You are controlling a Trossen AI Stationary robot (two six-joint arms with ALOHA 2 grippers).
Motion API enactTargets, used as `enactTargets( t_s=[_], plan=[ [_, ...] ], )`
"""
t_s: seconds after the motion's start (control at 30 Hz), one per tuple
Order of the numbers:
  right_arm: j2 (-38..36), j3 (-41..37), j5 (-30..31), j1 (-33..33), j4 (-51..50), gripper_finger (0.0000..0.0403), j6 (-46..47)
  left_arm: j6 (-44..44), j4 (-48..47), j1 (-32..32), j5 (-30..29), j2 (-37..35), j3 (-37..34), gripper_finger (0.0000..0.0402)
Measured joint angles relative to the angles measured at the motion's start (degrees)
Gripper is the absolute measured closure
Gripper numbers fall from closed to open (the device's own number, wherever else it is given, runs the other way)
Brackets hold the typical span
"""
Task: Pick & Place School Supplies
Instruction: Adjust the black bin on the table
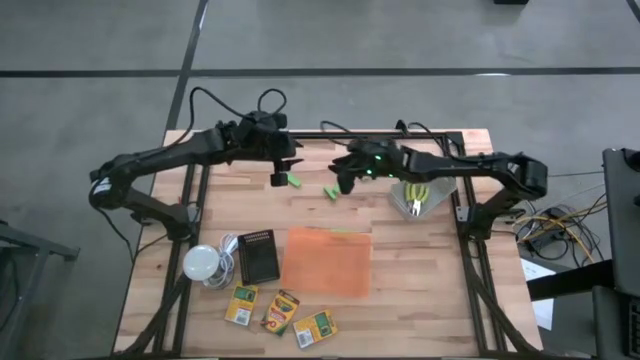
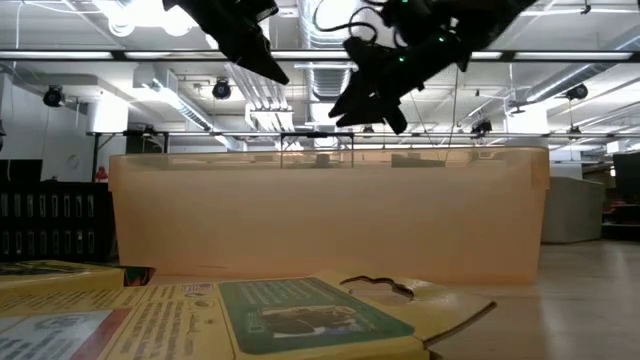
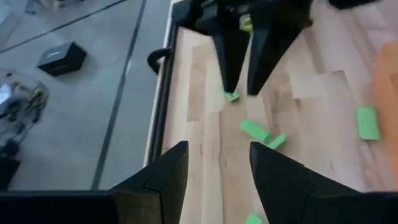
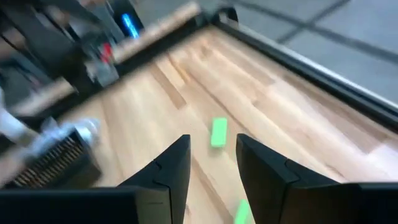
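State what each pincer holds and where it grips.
Nothing is held: the left pincer and the right pincer both stand open and empty above the green blocks.

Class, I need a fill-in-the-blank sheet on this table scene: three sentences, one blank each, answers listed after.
1. The translucent tray on the wooden table is ____ in colour.
2. The small blocks lying loose between the two arms are bright ____.
3. At the near edge of the table, in front of the tray, lie ____ yellow-and-green crayon boxes.

Missing words: orange; green; three
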Motion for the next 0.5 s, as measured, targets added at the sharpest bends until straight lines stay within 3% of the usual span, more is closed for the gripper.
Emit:
enactTargets(
  t_s=[0.13,0.3,0.37,0.5],
  plan=[
    [4.41,8.57,0.00,0.00,-12.07,0.0286,-0.35,-0.02,-0.51,3.35,2.60,-1.00,0.00,0.0225],
    [9.09,13.79,0.03,0.70,-13.73,0.0294,-3.22,0.11,-2.02,8.30,4.41,-4.01,0.00,0.0225],
    [10.77,14.81,0.02,1.12,-13.67,0.0297,-3.34,0.14,-2.53,10.36,8.92,-5.70,0.00,0.0225],
    [12.35,15.98,0.02,1.44,-13.16,0.0304,-3.31,0.05,-2.86,14.40,23.77,-8.78,0.00,0.0225]
  ],
)
